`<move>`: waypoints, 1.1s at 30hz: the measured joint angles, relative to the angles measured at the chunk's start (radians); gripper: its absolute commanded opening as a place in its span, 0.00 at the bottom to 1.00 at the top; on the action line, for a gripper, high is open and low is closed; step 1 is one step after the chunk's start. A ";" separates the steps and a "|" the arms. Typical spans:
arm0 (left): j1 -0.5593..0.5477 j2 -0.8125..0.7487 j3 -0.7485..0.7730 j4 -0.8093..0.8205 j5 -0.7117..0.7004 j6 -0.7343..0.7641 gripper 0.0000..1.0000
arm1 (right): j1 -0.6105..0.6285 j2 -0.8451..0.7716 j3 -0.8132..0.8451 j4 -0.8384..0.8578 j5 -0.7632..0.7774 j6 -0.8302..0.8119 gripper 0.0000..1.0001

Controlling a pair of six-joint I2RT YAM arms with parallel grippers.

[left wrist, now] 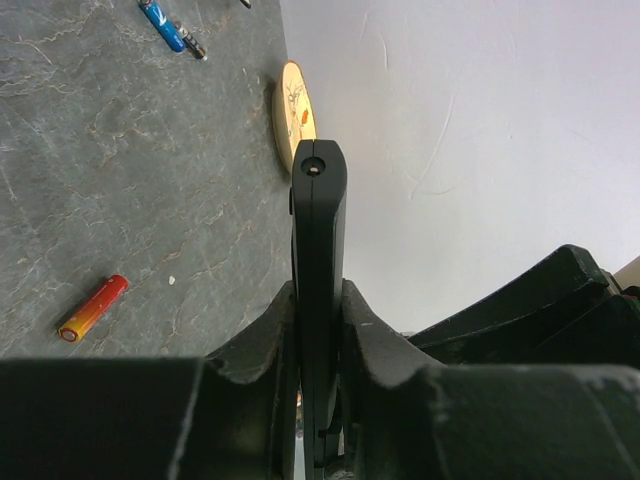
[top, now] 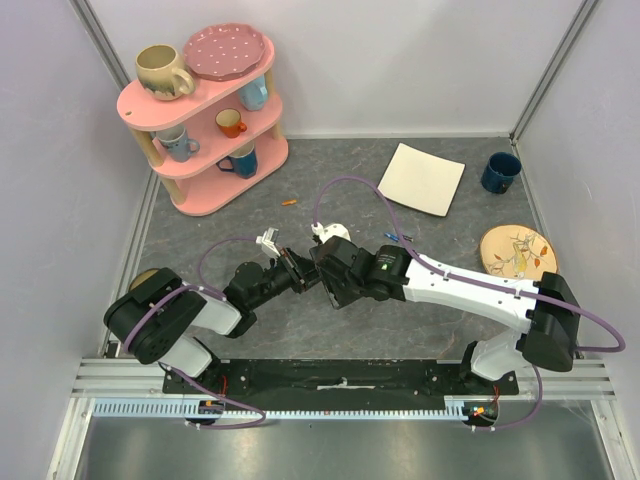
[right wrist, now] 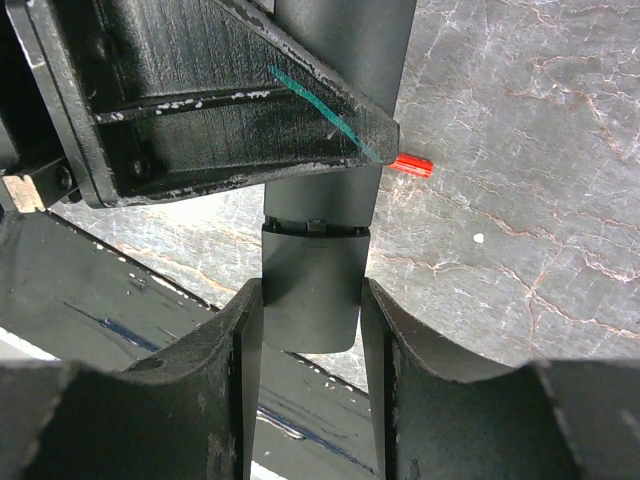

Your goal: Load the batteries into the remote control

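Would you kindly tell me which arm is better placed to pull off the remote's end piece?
Probably right: the right fingers grip that end piece, while the left fingers clamp the remote control steady.

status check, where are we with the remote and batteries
left gripper shut on remote control. right gripper shut on one end of it. batteries loose on table. nothing blocking seen.

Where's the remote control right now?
Centre of the top view, above the table: the remote control is clamped in the left pincer, its other end gripped by the right pincer.
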 measured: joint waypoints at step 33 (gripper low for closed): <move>-0.001 -0.061 0.000 -0.056 -0.023 0.031 0.02 | 0.000 0.002 -0.017 0.030 0.002 0.017 0.20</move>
